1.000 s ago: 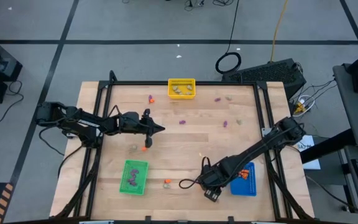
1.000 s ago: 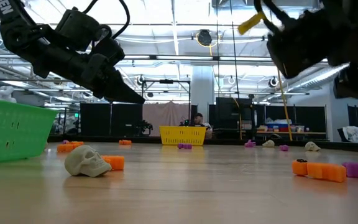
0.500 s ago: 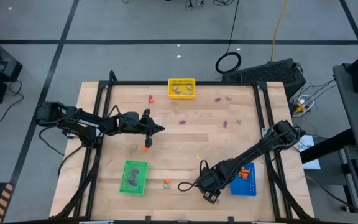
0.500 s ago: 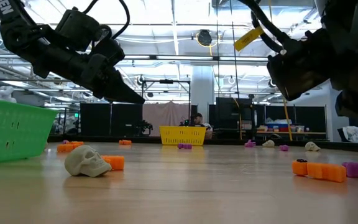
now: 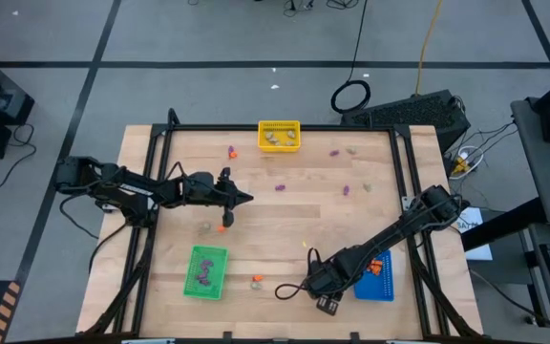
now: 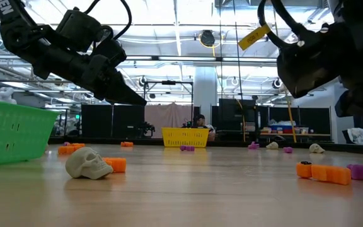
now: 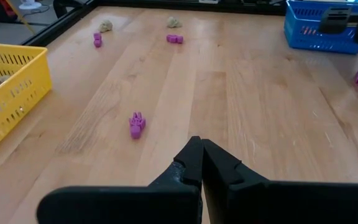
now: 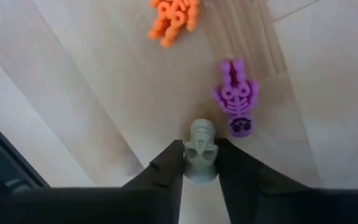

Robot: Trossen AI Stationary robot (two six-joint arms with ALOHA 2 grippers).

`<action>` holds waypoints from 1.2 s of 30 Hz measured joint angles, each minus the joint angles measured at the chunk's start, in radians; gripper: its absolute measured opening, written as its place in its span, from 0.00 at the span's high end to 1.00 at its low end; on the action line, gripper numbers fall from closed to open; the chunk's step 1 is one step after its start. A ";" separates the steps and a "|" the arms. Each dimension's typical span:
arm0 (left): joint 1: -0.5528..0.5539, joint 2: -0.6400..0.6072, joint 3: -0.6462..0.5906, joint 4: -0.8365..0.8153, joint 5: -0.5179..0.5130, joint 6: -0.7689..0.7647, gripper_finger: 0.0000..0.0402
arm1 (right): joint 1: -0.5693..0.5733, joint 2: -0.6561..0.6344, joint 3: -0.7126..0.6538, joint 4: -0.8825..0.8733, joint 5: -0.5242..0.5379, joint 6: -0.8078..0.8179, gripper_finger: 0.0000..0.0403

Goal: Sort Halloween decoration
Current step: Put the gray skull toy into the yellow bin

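Observation:
Small orange, purple and pale Halloween trinkets lie scattered on the wooden table [image 5: 285, 220]. My right gripper [image 8: 201, 154] is near the front edge, left of the blue bin [image 5: 374, 275]. It points steeply down, shut on a pale skull trinket [image 8: 201, 142]. A purple skeleton [image 8: 235, 99] and an orange one [image 8: 173, 15] lie flat just beyond it. My left gripper [image 7: 197, 149] is shut on nothing and hovers above the table's left-middle [image 5: 248, 199], with a purple trinket [image 7: 137, 124] lying ahead of it. My right gripper pinches the pale skull by its two sides [image 8: 191, 155], one fingertip [image 8: 166, 165] on each side. The fingers come from above, slanting steeply down. Whether the skull is off the wood I cannot tell.
A yellow bin [image 5: 279, 136] with pale pieces stands at the far edge. A green bin [image 5: 206, 271] with purple pieces stands front left. A pale skull [image 6: 87, 162] and an orange piece [image 6: 115, 164] lie near the green bin. More purple and pale pieces lie far right [image 5: 346, 189].
My right gripper has sunk a little toward the table, close to the near edge. The left arm and the loose trinkets have kept still.

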 joint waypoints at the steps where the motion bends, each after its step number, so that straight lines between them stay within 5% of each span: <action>1: 0.000 0.000 0.000 0.000 0.000 0.000 0.99 | 0.000 0.000 0.000 -0.003 0.001 -0.013 0.82; 19: 0.000 0.000 0.000 0.006 0.000 0.000 0.99 | -0.078 0.001 0.224 -0.299 -0.005 -0.344 0.85; 28: 0.000 0.000 0.000 0.007 0.000 0.000 0.99 | -0.297 -0.003 0.369 -0.607 0.316 -0.567 0.85; 36: 0.000 0.000 0.000 0.008 0.000 0.000 0.99 | -0.585 -0.003 0.386 -0.572 0.561 -0.878 0.85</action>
